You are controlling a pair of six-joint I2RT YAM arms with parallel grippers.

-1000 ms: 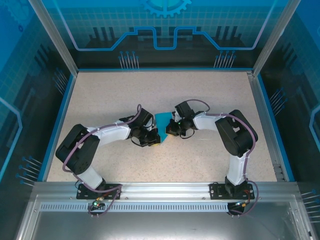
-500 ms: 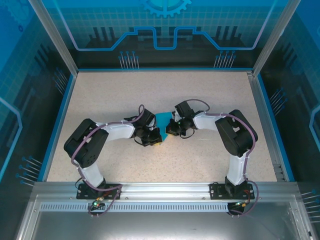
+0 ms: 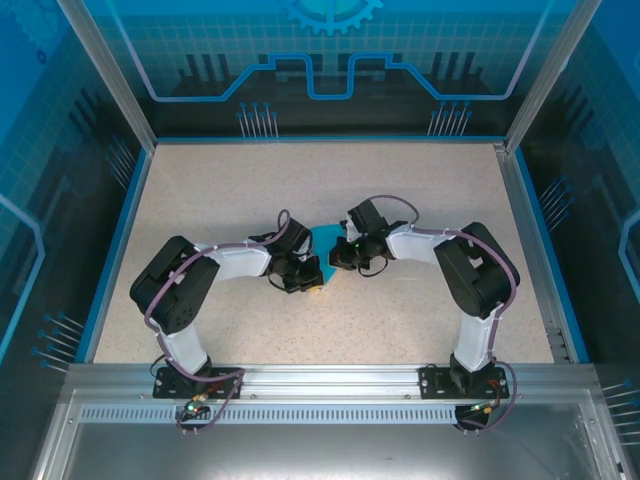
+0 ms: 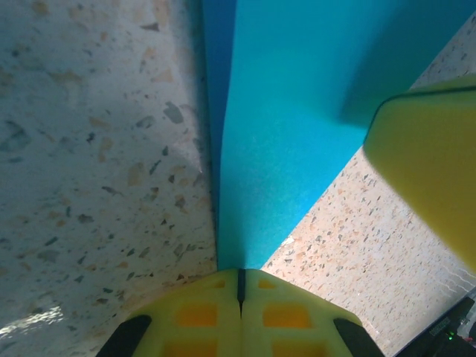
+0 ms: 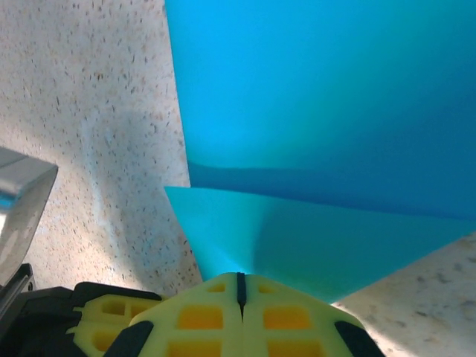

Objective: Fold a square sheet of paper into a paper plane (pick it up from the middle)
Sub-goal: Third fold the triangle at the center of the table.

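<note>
**Sheet largely covered at table centre**

From above, the sheet of paper [image 3: 323, 241] lies mostly under the left gripper [image 3: 310, 279] and right gripper [image 3: 340, 261], so its outline and creases cannot be told. In the left wrist view it runs off the top edge, and a yellow pad [image 4: 428, 160] is cut by the right edge. In the right wrist view the sheet is cropped at top and right.

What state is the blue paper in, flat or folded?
Folded, at least partly: the right wrist view shows a flap of the turquoise paper lying over another layer.
</note>
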